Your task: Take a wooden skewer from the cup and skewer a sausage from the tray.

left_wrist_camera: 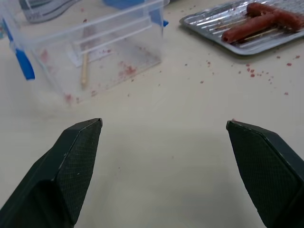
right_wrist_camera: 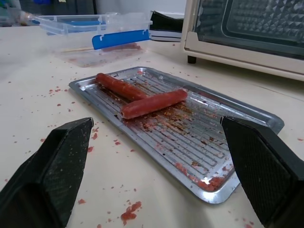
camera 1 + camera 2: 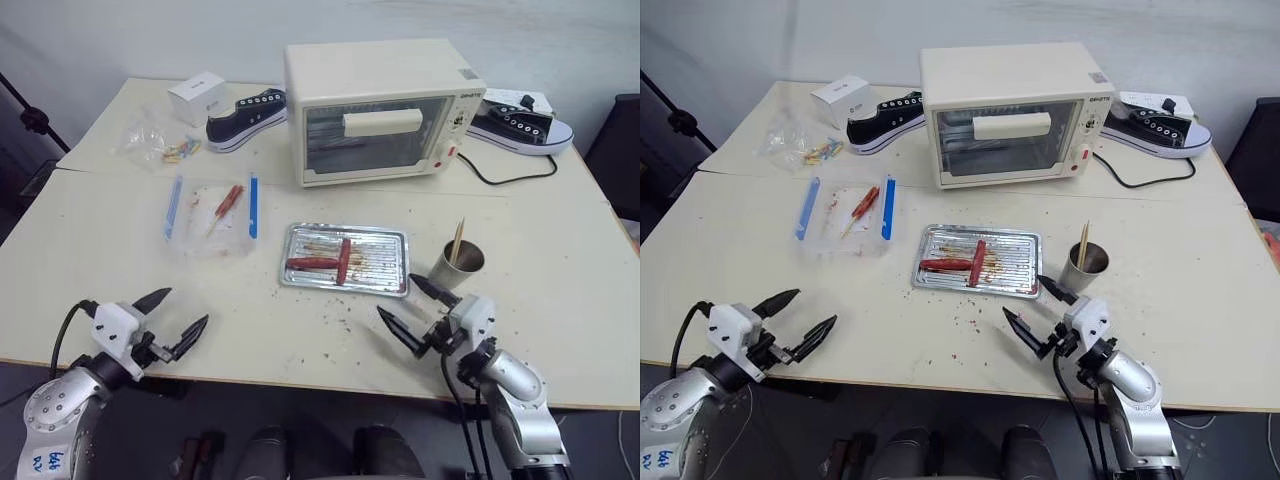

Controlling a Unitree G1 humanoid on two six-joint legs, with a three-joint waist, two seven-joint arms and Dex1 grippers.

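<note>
Both grippers are spread wide and carry nothing, so by the look of things the task has not really begun. The right gripper (image 3: pixel 418 306) hovers over the table's near edge with its fingers splayed, the cup (image 3: pixel 457 264) just beside it at about one o'clock and the tray (image 3: pixel 395 240) at about eleven o'clock. The left gripper (image 3: pixel 170 316) is likewise splayed, well apart from all of that, with the clear plastic box (image 3: pixel 212 215) near its twelve o'clock. A wooden skewer (image 3: pixel 458 240) still stands upright in the cup, tip sticking out above the rim. On the tray two sausages lie crossed and touching, one sausage (image 3: pixel 343 261) laid over the other, neither pierced. Left to do, as I judge it: draw a skewer out of the cup, carry it to the tray and push it through a sausage.
</note>
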